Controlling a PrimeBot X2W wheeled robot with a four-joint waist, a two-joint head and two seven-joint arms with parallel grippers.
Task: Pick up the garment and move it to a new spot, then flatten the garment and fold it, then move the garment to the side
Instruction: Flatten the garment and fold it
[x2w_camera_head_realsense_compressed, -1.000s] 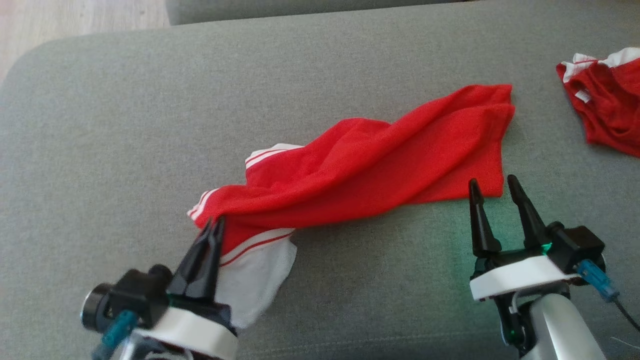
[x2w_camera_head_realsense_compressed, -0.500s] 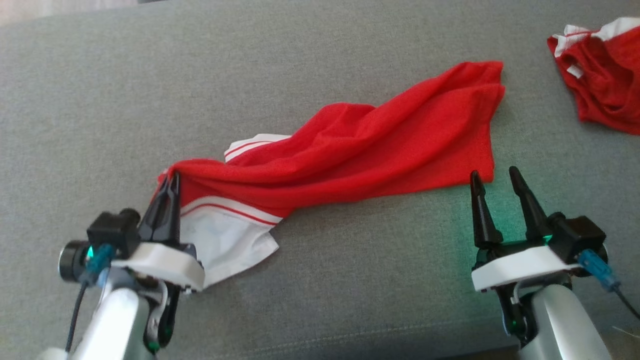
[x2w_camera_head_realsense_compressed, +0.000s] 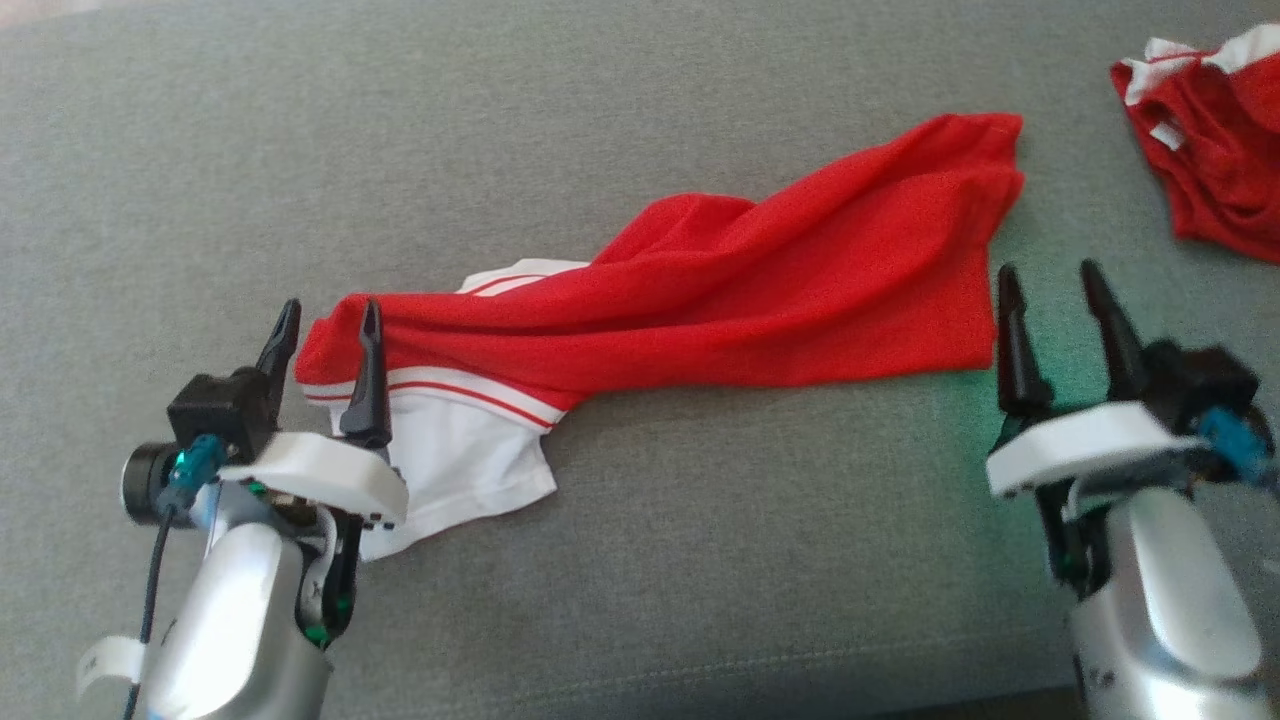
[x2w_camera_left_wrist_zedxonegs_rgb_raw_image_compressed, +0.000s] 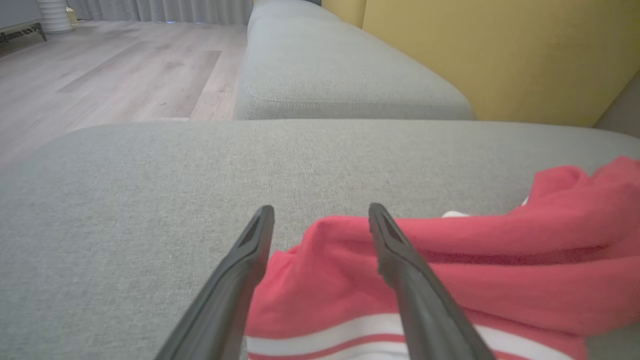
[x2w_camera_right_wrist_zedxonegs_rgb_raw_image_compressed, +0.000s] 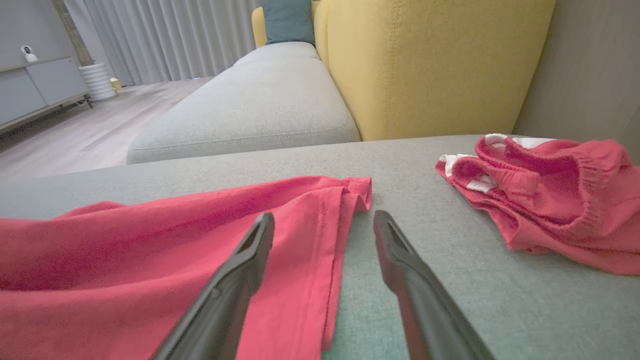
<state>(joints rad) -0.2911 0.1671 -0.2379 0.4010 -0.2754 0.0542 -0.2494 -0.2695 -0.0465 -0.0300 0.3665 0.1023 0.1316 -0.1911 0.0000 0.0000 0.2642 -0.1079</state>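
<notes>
Grey cushion (x2w_camera_head_realsense_compressed: 600, 100); left tool (x2w_camera_head_realsense_compressed: 330, 308) and right tool (x2w_camera_head_realsense_compressed: 1046, 270) low at garment (x2w_camera_head_realsense_compressed: 750, 290) ends, both wide.

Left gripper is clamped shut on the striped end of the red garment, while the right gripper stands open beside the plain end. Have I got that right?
Not quite. The left gripper is open, not clamped: the left wrist view shows its fingers apart, with the red garment lying loose, its corner between them. The right gripper does stand open beside the plain end.
</notes>
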